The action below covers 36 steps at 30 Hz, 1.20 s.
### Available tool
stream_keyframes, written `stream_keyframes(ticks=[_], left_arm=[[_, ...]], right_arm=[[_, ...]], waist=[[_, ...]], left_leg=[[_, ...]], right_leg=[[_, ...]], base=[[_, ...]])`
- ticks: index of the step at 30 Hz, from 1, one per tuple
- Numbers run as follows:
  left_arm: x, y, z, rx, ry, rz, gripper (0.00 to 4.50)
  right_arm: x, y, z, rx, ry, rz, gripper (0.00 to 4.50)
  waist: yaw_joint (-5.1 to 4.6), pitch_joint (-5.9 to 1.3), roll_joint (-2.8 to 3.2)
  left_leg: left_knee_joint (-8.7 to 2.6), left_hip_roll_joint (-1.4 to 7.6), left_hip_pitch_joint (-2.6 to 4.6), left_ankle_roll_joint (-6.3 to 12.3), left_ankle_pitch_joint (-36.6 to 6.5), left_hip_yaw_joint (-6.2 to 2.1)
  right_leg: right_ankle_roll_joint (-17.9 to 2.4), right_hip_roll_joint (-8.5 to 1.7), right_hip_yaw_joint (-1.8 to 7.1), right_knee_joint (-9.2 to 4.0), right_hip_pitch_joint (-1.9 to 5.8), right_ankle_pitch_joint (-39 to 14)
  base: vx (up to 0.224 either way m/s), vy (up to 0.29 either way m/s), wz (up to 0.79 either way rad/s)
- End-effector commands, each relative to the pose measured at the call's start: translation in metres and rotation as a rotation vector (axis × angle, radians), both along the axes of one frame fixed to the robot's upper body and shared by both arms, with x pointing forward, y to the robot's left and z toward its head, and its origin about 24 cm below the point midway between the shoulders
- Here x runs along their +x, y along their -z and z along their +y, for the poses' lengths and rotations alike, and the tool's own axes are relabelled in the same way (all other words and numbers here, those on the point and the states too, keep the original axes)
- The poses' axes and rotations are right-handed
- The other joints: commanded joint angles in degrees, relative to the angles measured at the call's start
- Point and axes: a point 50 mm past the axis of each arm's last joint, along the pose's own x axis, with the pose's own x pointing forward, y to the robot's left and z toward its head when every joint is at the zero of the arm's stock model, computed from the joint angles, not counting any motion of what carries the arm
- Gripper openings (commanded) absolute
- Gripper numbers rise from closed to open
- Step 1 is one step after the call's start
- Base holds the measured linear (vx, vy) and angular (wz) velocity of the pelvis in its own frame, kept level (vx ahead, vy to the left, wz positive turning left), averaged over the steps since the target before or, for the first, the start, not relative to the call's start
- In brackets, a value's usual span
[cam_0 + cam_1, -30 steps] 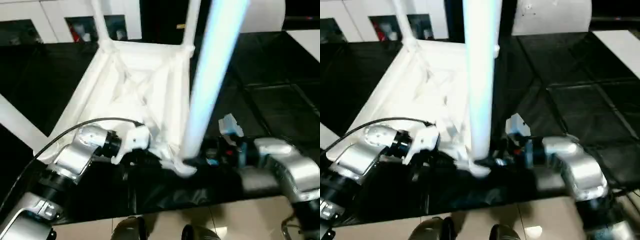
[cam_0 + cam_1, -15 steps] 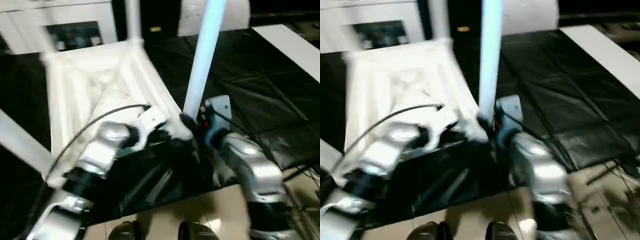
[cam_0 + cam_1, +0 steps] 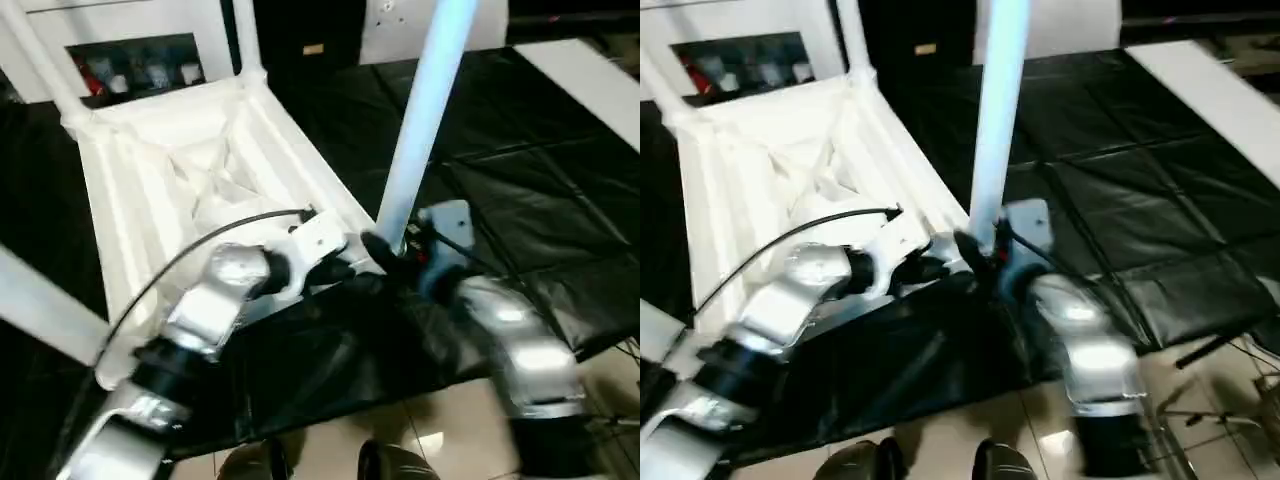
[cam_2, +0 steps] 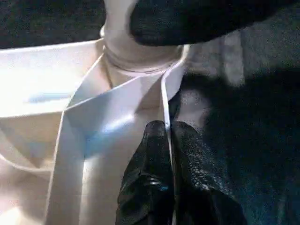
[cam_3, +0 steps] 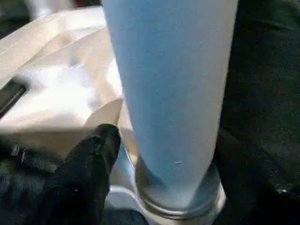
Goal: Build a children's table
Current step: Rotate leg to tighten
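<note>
The children's table top (image 3: 150, 180) lies upside down on black mats, ribbed underside up. A long white leg (image 3: 425, 110) stands upright in the near right corner socket (image 4: 136, 56). My left gripper (image 4: 168, 133) is shut, pinching the thin rim of the top just beside that socket. My right gripper (image 3: 390, 252) is at the foot of the leg, with the leg between its jaws. One of its fingers (image 5: 89, 178) stands a little off the leg, so the gripper is open. Two more legs (image 3: 245, 40) rise from the far corners.
Another white leg (image 3: 45, 310) crosses the lower left of the head views. A white cabinet (image 3: 130, 60) with dark compartments stands behind the table. Black mats (image 3: 540, 180) cover the raised work surface to the right, and pale floor (image 3: 450, 440) with my feet lies at the near edge.
The whole picture has swung and tilted, so the camera moved. Both grippers stay at the same corner of the top. The right fingers appear to have eased away from the leg.
</note>
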Motion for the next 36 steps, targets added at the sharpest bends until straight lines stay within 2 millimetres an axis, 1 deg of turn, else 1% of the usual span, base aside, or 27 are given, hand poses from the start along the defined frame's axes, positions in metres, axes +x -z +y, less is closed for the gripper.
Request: stream_keyframes(ticks=[1,2,3,4,5,6,7,9,10,11,12,13,14,15,16,18,19,20,22,23,26,27,28,29,31,33,36], left_arm=[[-0.009,0.006,-0.005,0.028,0.122,0.021,0.00],[-0.009,0.006,-0.004,0.028,0.125,0.024,0.00],[-0.011,0.007,0.000,0.035,0.168,0.028,0.00],[-0.013,0.007,0.003,0.035,0.197,0.034,0.00],[-0.013,0.007,0.005,0.035,0.214,0.038,0.00],[-0.016,0.006,0.009,0.031,0.265,0.046,0.00],[-0.016,0.006,0.009,0.031,0.265,0.046,0.00],[-0.018,0.005,0.012,0.031,0.307,0.061,0.00],[-0.019,0.004,0.015,0.025,0.357,0.082,0.00],[-0.019,0.004,0.015,0.025,0.357,0.082,0.00],[-0.020,0.003,0.017,0.031,0.387,0.091,0.00],[-0.020,0.003,0.017,0.033,0.395,0.093,0.00],[-0.021,0.002,0.019,0.043,0.415,0.099,0.00],[-0.021,0.002,0.020,0.051,0.439,0.102,0.00],[-0.021,0.001,0.022,0.061,0.464,0.106,0.00],[-0.021,-0.001,0.023,0.071,0.491,0.108,0.00],[-0.021,-0.001,0.024,0.073,0.496,0.109,0.00],[-0.021,-0.001,0.024,0.080,0.503,0.108,0.00],[-0.020,-0.001,0.025,0.082,0.506,0.108,0.00],[-0.020,-0.001,0.025,0.083,0.508,0.108,0.00],[-0.019,-0.002,0.027,0.087,0.506,0.103,0.00],[-0.018,-0.002,0.027,0.088,0.507,0.102,0.00],[-0.018,-0.002,0.027,0.088,0.506,0.102,0.00],[-0.018,-0.002,0.027,0.088,0.506,0.102,0.00],[-0.018,-0.002,0.028,0.088,0.504,0.102,0.00],[-0.018,-0.002,0.028,0.086,0.498,0.105,0.00],[-0.018,-0.001,0.027,0.072,0.482,0.116,0.00]], right_arm=[[-0.003,-0.002,0.000,0.003,-0.103,-0.013,3.71],[-0.004,-0.002,-0.001,0.000,-0.115,-0.013,3.82],[-0.005,-0.003,-0.006,-0.029,-0.187,-0.013,3.98],[-0.007,-0.005,-0.009,-0.046,-0.258,-0.009,4.02],[-0.008,-0.006,-0.011,-0.056,-0.300,-0.007,4.02],[-0.011,-0.007,-0.014,-0.084,-0.392,-0.002,4.02],[-0.011,-0.007,-0.014,-0.084,-0.392,-0.002,4.02],[-0.013,-0.008,-0.016,-0.111,-0.478,0.007,4.02],[-0.016,-0.009,-0.017,-0.126,-0.584,0.014,4.02],[-0.016,-0.009,-0.017,-0.126,-0.584,0.014,4.02],[-0.018,-0.010,-0.017,-0.125,-0.641,0.022,4.02],[-0.018,-0.010,-0.017,-0.124,-0.655,0.024,3.75],[-0.018,-0.010,-0.017,-0.122,-0.686,0.029,3.68],[-0.018,-0.010,-0.016,-0.116,-0.717,0.036,3.68],[-0.016,-0.010,-0.016,-0.110,-0.751,0.045,3.62],[-0.014,-0.010,-0.017,-0.105,-0.785,0.056,3.33],[-0.013,-0.010,-0.017,-0.103,-0.801,0.061,3.24],[-0.013,-0.010,-0.017,-0.098,-0.821,0.070,3.20],[-0.012,-0.010,-0.017,-0.097,-0.838,0.077,2.96],[-0.012,-0.010,-0.017,-0.097,-0.849,0.081,2.96],[-0.012,-0.010,-0.017,-0.100,-0.900,0.105,2.64],[-0.012,-0.010,-0.017,-0.101,-0.909,0.107,2.64],[-0.012,-0.009,-0.017,-0.100,-0.916,0.111,2.39],[-0.012,-0.009,-0.017,-0.099,-0.917,0.112,2.39],[-0.014,-0.008,-0.016,-0.092,-0.936,0.123,2.20],[-0.016,-0.008,-0.015,-0.085,-0.945,0.128,2.09],[-0.019,-0.009,-0.013,-0.045,-0.942,0.140,2.05]], waist=[[0.12,-4.44,-0.26],[0.26,-4.52,-0.23],[0.39,-4.58,-0.27],[0.68,-4.62,-0.48],[0.78,-4.61,-0.48],[0.95,-4.54,-0.28],[0.95,-4.56,-0.41],[1.03,-4.39,-0.33],[1.19,-4.38,-0.38],[1.22,-4.30,-0.36],[1.34,-4.28,-0.36],[1.41,-4.27,-0.35],[1.58,-4.16,-0.51],[1.71,-4.19,-0.45],[1.88,-4.14,-0.69],[2.33,-3.99,-0.56],[2.36,-3.94,-0.58],[2.46,-4.00,-0.74],[2.51,-4.07,-0.73],[2.50,-4.09,-0.78],[2.48,-4.23,-0.96],[2.45,-4.25,-0.97],[2.49,-4.27,-0.94],[2.53,-4.26,-0.94],[2.60,-4.33,-0.90],[2.61,-4.41,-0.91],[2.63,-4.29,-0.81]], left_leg=[[-3.28,6.44,1.28,5.68,-4.3,-3.15],[-3.14,6.50,1.14,7.48,-1.9,-3.10],[-2.98,6.43,1.06,8.12,-1.3,-3.09],[-2.67,6.29,0.89,9.60,-1.3,-3.07],[-2.67,6.38,0.89,9.84,-1.4,-3.12],[-2.67,6.56,0.98,10.08,-1.8,-3.17],[-2.69,6.60,1.02,10.03,-2.3,-3.17],[-2.84,6.90,1.18,9.52,-3.2,-3.18],[-2.79,6.76,1.34,9.12,-4.5,-3.10],[-2.90,6.98,1.38,8.92,-4.8,-3.10],[-2.88,6.94,1.36,8.50,-5.2,-3.05],[-2.93,7.03,1.36,8.34,-5.5,-3.08],[-2.94,7.09,1.43,8.04,-6.0,-3.01],[-2.92,7.05,1.43,7.91,-6.1,-3.01],[-2.93,7.09,1.45,7.62,-6.2,-3.00],[-2.91,7.11,1.64,6.44,-8.0,-2.99],[-2.96,7.16,1.59,6.07,-8.3,-3.01],[-2.98,7.12,1.60,5.58,-8.4,-3.05],[-3.02,7.17,1.59,5.37,-8.2,-3.12],[-2.95,7.09,1.47,5.43,-7.9,-3.10],[-2.83,7.05,1.39,6.00,-7.0,-3.07],[-2.77,6.98,1.26,6.31,-6.4,-3.06],[-2.73,6.95,1.27,6.44,-6.3,-3.05],[-2.72,6.97,1.29,6.50,-6.2,-3.04],[-2.67,7.00,1.30,6.95,-5.4,-3.02],[-2.61,7.03,1.29,7.48,-4.9,-3.03],[-2.66,7.04,1.28,7.37,-5.6,-3.06]], right_leg=[[-12.2,-7.18,4.50,-2.78,2.81,-1.0],[-13.6,-7.02,4.32,-2.25,2.74,3.0],[-14.0,-7.01,4.20,-2.13,2.81,4.0],[-14.5,-7.10,4.03,-2.07,3.05,4.7],[-14.5,-7.12,4.01,-2.05,3.16,4.3],[-14.7,-7.00,3.86,-2.13,3.03,3.0],[-14.7,-6.88,3.73,-2.20,3.04,1.9],[-14.8,-6.71,3.70,-2.25,2.86,-0.7],[-15.0,-6.69,3.57,-2.43,2.76,-3.1],[-14.9,-6.81,3.69,-2.53,2.78,-3.8],[-15.0,-6.80,3.69,-2.54,2.68,-4.9],[-14.9,-6.82,3.72,-2.60,2.68,-5.4],[-14.8,-6.87,3.83,-2.68,2.50,-6.2],[-14.9,-6.87,3.83,-2.64,2.50,-6.6],[-14.8,-6.88,3.86,-2.68,2.39,-7.4],[-14.5,-7.03,3.96,-2.96,2.13,-11.2],[-14.3,-7.08,4.02,-3.00,2.15,-11.8],[-14.0,-7.11,4.00,-2.99,2.17,-12.5],[-13.8,-7.11,3.96,-2.93,2.16,-12.7],[-13.7,-7.13,3.95,-2.89,2.18,-12.3],[-13.9,-7.23,3.96,-2.73,2.26,-11.2],[-14.0,-7.22,3.93,-2.68,2.30,-10.8],[-14.1,-7.21,3.90,-2.72,2.29,-10.8],[-14.0,-7.16,3.91,-2.76,2.26,-10.8],[-14.0,-7.08,3.90,-2.57,2.23,-9.6],[-14.4,-7.00,3.82,-2.35,2.20,-8.2],[-14.5,-7.02,3.81,-2.48,2.21,-9.1]], base=[[0.000,0.000,0.00],[0.000,0.000,0.00],[0.000,0.000,0.00],[0.000,0.000,0.00],[0.000,0.000,0.00],[0.000,0.000,0.00],[0.000,0.000,0.00],[0.000,0.000,0.00],[0.000,0.000,0.00],[0.000,0.000,0.00],[0.000,0.000,0.00],[0.000,0.000,0.00],[0.000,0.000,0.00],[0.000,0.000,0.00],[0.000,0.000,0.00],[0.000,0.000,0.00],[0.000,0.000,0.00],[0.000,0.000,0.00],[0.000,0.000,0.00],[0.000,0.000,0.00],[0.000,0.000,0.00],[0.000,0.000,0.00],[0.000,0.000,0.00],[0.000,0.000,0.00],[0.000,0.000,0.00],[0.000,0.000,0.00],[0.000,0.000,0.00]])
